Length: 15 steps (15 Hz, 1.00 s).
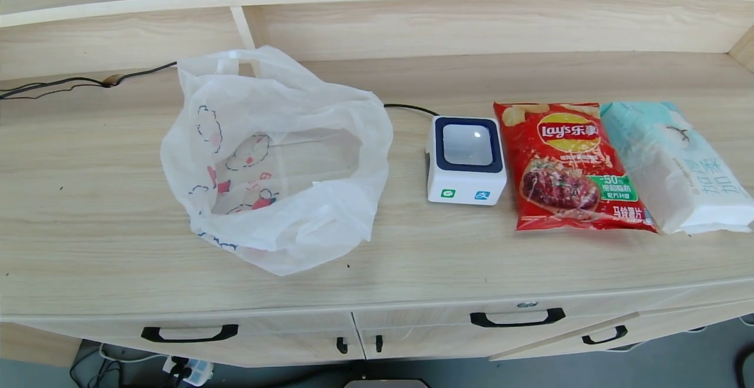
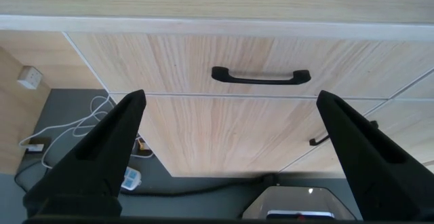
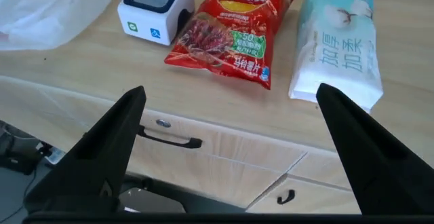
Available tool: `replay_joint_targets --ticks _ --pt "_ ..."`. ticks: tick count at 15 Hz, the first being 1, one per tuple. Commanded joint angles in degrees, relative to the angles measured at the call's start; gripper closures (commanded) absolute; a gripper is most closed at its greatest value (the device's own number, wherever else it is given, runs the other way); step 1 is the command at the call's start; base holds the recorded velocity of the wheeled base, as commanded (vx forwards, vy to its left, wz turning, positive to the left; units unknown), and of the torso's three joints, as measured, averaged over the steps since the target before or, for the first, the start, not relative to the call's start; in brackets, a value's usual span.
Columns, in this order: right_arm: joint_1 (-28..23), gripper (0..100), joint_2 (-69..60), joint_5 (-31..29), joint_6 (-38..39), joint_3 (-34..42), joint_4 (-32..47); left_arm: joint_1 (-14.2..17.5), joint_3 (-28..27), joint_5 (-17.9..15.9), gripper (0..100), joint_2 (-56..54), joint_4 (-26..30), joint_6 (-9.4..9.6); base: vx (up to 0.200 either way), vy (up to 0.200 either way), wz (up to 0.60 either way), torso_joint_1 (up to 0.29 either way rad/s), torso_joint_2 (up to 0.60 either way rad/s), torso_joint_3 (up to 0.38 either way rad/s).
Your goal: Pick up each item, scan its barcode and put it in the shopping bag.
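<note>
my left gripper (image 2: pixel 230 96) is spread wide, facing a drawer handle (image 2: pixel 261 77); right gripper (image 3: pixel 230 89) spread wide too, before the counter (image 1: pixel 88 229). bag (image 1: pixel 277 158), scanner (image 1: pixel 466 159), chips (image 1: pixel 568 167), tissues (image 1: pixel 671 164) lie in a row on it.

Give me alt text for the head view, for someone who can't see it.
A wooden counter holds an open white shopping bag at left, a scanner in the middle, and a red chip bag beside a tissue pack at right.
</note>
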Motion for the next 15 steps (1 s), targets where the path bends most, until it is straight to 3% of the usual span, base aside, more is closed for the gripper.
replay_joint_targets --ticks 1,5,7,15 --pt "6.5 0 22.9 0.6 -0.5 -14.2 -0.3 0.0 0.0 0.0 0 0.1 0.0 0.08 0.000 0.000 0.00 0.000 0.00 0.000" --pt "19.8 0 35.8 -9.0 0.3 -21.8 -0.5 0.0 0.0 0.0 0 0.1 0.0 0.08 0.000 0.000 0.00 0.000 0.00 0.000" --pt "23.1 0 40.9 -13.5 3.0 -23.6 -0.4 0.0 0.0 0.0 0 0.1 0.0 0.08 0.000 0.000 0.00 0.000 0.00 0.000" --pt "22.9 0 54.0 -21.8 7.7 -32.2 0.3 0.0 0.0 0.0 0 0.1 0.0 0.00 0.000 0.000 0.00 0.000 0.00 0.000"
